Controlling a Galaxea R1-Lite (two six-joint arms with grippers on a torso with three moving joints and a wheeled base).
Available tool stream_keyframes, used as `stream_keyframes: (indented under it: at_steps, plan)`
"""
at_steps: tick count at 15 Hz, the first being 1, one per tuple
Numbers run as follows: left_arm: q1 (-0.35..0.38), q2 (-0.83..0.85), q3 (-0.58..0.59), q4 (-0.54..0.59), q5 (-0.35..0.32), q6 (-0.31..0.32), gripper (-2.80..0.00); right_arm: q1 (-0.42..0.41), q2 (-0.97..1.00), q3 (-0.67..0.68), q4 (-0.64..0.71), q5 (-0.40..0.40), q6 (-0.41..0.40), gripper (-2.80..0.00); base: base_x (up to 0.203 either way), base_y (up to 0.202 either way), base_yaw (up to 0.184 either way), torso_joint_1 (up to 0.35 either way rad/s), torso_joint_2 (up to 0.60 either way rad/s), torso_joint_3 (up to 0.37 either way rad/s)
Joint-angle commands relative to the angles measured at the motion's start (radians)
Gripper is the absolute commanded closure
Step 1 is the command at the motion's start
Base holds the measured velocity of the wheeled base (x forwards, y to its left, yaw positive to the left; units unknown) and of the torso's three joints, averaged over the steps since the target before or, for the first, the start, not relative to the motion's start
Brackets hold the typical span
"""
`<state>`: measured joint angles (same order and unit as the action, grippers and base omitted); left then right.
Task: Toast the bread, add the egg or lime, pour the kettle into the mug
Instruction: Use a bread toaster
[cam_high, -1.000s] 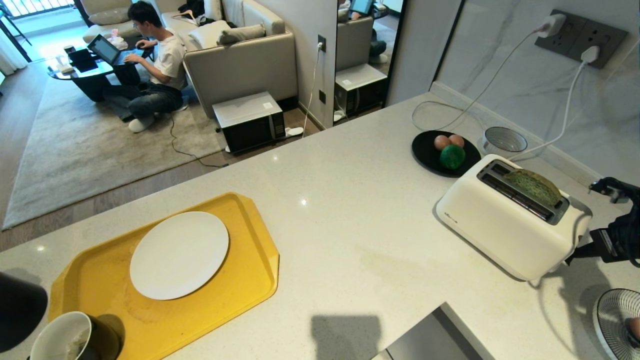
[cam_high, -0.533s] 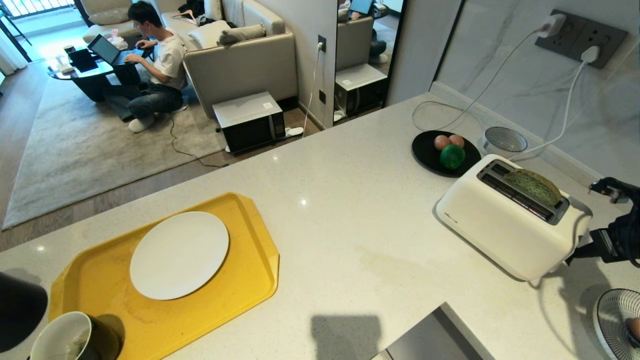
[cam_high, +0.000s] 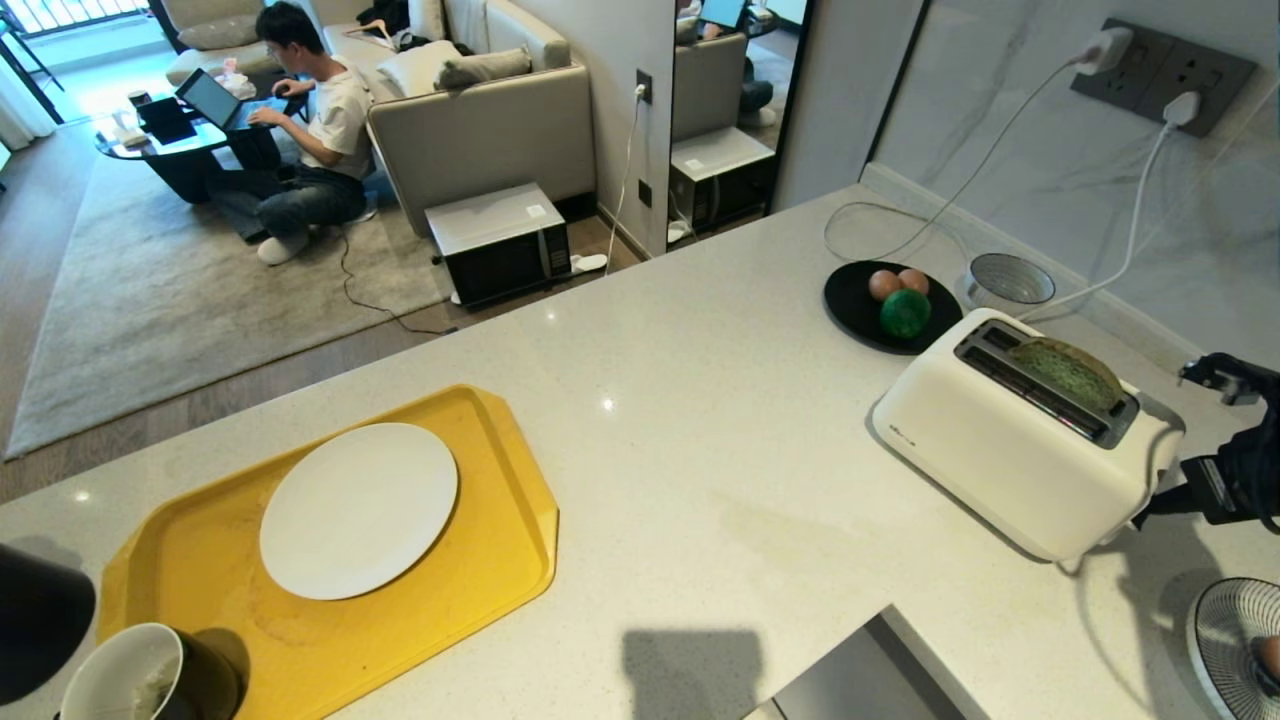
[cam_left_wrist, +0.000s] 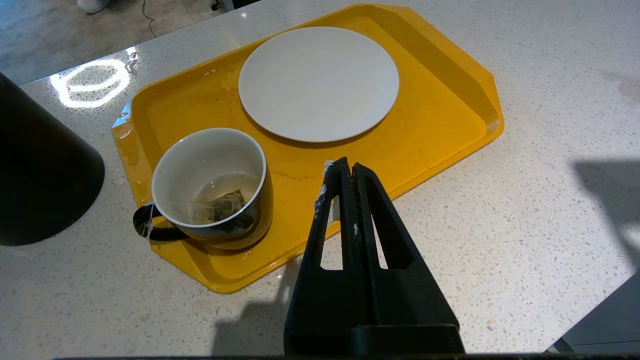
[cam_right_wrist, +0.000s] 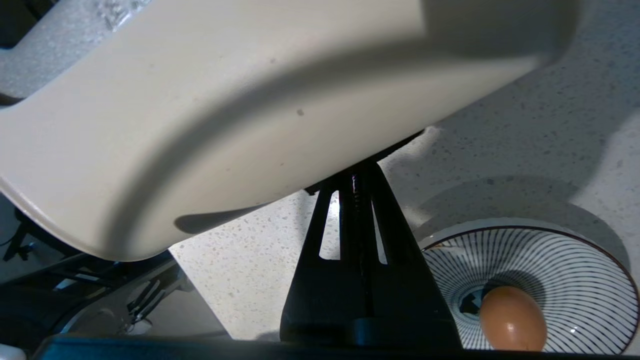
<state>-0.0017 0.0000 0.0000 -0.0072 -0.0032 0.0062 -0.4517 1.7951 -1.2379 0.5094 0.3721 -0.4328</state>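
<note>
The green bread (cam_high: 1068, 372) stands in the far slot of the white toaster (cam_high: 1000, 450). My right arm (cam_high: 1228, 478) reaches the toaster's right end. The right gripper (cam_right_wrist: 356, 176) is shut, its tips on the toaster's (cam_right_wrist: 240, 100) black lever. Two eggs (cam_high: 883, 285) and the lime (cam_high: 905, 313) lie on a black plate (cam_high: 850, 305) behind the toaster. Another egg (cam_right_wrist: 512, 317) sits in a striped bowl (cam_right_wrist: 575, 270). The mug (cam_left_wrist: 210, 185) with a teabag stands on the yellow tray (cam_left_wrist: 450, 115), next to the black kettle (cam_left_wrist: 40, 170). The left gripper (cam_left_wrist: 345, 165) hangs shut and empty over the tray's near edge.
A white plate (cam_high: 358, 508) lies on the yellow tray (cam_high: 480, 590). A small grey bowl (cam_high: 1010, 278) and two power cords (cam_high: 1130, 240) are near the wall sockets (cam_high: 1160, 70). Beyond the counter edge a person (cam_high: 310, 130) sits on the floor.
</note>
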Motion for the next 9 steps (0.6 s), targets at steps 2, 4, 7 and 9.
stream_keyframes:
  at_steps: [2,4,7,9]
  plan:
    - [0.000,0.000,0.000,0.000,0.000,0.000,0.00,0.000,-0.029,0.001,0.003,0.004,-0.001,0.00,0.000,0.000,0.000,0.000,0.00,0.000]
    - [0.000,0.000,0.000,0.000,0.000,0.000,0.00,-0.001,-0.060,0.006,0.003,0.004,-0.001,0.00,0.000,0.000,0.000,0.000,0.00,0.000]
    - [0.000,0.000,0.000,0.000,0.000,0.000,0.00,-0.003,-0.106,0.006,0.003,0.003,-0.001,0.00,0.000,0.000,0.000,0.000,0.00,0.000]
    - [0.000,0.000,0.000,0.000,0.000,0.000,0.00,-0.002,-0.142,0.012,0.003,0.002,-0.001,0.00,0.000,0.000,0.000,0.000,0.00,0.000]
